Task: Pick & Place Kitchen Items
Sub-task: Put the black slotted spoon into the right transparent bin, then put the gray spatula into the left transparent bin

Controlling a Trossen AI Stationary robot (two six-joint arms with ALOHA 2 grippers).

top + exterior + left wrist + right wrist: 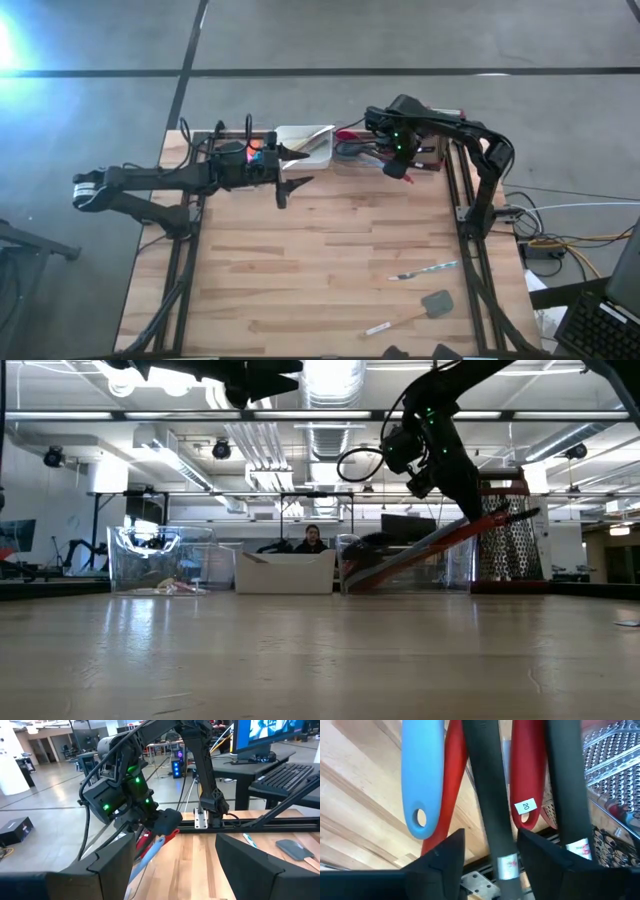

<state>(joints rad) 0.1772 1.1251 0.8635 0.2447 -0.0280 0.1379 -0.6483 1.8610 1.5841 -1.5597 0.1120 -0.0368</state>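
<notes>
Several long-handled utensils lean out of a clear bin [355,150] at the table's far side: a black handle [490,810], red handles [525,780] and a blue handle [422,775]. My right gripper [397,165] hangs over their free ends, open. Its fingers stand on either side of the black handle [501,862], and I cannot tell whether they touch it. My left gripper [290,170] is open and empty in the air beside the white tray [305,140]. A grey spatula [436,302] and a thin blue-and-white utensil [425,270] lie flat on the table at the near right.
The metal box grater [505,540] stands to the right of the bin. A second clear bin [160,560] with small coloured pieces stands at the far left. A person [312,540] sits beyond the table. The middle of the wooden table [320,260] is bare.
</notes>
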